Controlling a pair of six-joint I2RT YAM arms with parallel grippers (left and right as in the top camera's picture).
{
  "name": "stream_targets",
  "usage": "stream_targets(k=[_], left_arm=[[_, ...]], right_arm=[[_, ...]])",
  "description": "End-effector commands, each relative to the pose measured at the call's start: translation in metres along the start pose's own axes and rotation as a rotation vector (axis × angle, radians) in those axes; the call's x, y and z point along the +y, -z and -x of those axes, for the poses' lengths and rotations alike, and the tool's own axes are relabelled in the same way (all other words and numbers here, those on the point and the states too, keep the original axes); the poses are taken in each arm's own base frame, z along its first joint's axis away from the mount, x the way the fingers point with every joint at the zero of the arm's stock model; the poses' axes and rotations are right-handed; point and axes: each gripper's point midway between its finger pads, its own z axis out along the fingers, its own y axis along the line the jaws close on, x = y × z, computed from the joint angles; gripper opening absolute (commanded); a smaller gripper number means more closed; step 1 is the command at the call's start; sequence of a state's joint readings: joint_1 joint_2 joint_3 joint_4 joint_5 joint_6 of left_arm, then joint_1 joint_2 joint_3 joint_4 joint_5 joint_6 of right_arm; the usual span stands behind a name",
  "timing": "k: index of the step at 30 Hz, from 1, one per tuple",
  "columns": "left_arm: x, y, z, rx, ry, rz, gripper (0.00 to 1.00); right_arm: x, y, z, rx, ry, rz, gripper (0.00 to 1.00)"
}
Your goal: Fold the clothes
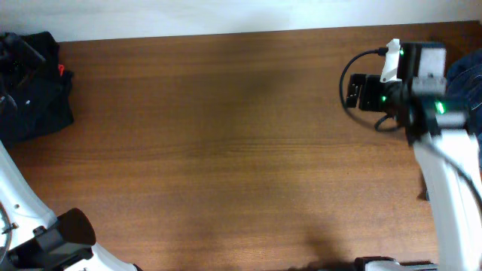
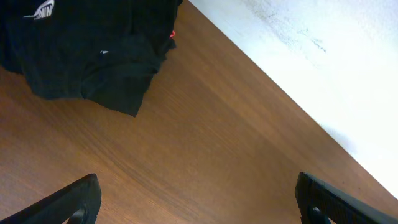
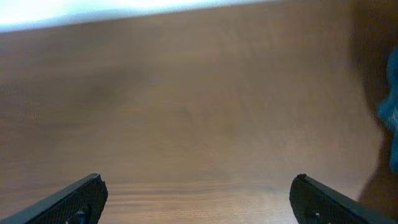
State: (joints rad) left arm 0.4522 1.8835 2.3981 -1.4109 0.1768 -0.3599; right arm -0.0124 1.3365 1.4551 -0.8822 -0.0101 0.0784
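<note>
A crumpled black garment (image 1: 34,86) with a small red tag lies at the table's far left corner. It also shows at the upper left of the left wrist view (image 2: 93,56), with a small white logo. A blue cloth (image 1: 467,83) lies at the right edge, partly under the right arm, and shows as a blur in the right wrist view (image 3: 392,118). My right gripper (image 1: 350,92) is open and empty over bare wood just left of the blue cloth; its fingers show in the right wrist view (image 3: 199,199). My left gripper (image 2: 199,199) is open and empty, some way from the black garment.
The brown wooden table (image 1: 226,150) spans the view, with a white wall (image 2: 323,68) along its far edge. The left arm's white link and black joint (image 1: 64,229) sit at the near left corner. Black cables (image 1: 9,49) on the left arm hang above the black garment.
</note>
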Motion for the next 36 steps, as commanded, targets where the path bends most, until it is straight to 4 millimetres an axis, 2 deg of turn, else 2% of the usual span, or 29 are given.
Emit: stream_targets(k=[1,5,9,11,12,15,17,19,22,24,32,36], left_arm=[[-0.002,-0.002,-0.002,0.011,-0.006,-0.009,0.99],[-0.002,-0.002,-0.002,0.011,-0.006,-0.009,1.00],[-0.002,-0.002,-0.002,0.011,-0.006,-0.009,0.99],[-0.002,-0.002,-0.002,0.011,-0.006,-0.009,0.99],[-0.002,-0.002,-0.002,0.012,-0.006,-0.008,0.99],[-0.002,-0.002,-0.002,0.011,-0.006,-0.009,0.99],[-0.002,-0.002,-0.002,0.011,-0.006,-0.009,0.99],[-0.002,-0.002,-0.002,0.012,-0.006,-0.008,0.99],[-0.002,-0.002,-0.002,0.012,-0.006,-0.008,0.99],[-0.002,-0.002,-0.002,0.011,-0.006,-0.009,1.00],[-0.002,-0.002,-0.002,0.012,-0.006,-0.008,1.00],[-0.002,-0.002,-0.002,0.012,-0.006,-0.008,0.99]], right_arm=[[0.035,0.066,0.016,-0.166,0.054,0.092,0.99],[0.063,0.144,0.016,-0.344,0.112,0.208,0.99],[0.064,0.216,0.005,-0.513,0.129,0.282,0.99],[0.059,0.241,-0.006,-0.577,0.128,0.305,0.99],[0.054,0.255,-0.017,-0.618,0.124,0.312,0.99],[0.044,0.266,-0.042,-0.659,0.120,0.319,0.98],[0.039,0.261,-0.062,-0.665,0.119,0.318,0.99],[0.033,0.247,-0.080,-0.655,0.114,0.297,0.99],[0.029,0.217,-0.105,-0.630,0.111,0.276,0.99],[0.028,0.196,-0.114,-0.630,0.107,0.262,0.99],[0.041,0.118,-0.126,-0.766,0.087,0.283,0.98],[0.040,0.096,-0.126,-0.858,0.067,0.279,0.99]])
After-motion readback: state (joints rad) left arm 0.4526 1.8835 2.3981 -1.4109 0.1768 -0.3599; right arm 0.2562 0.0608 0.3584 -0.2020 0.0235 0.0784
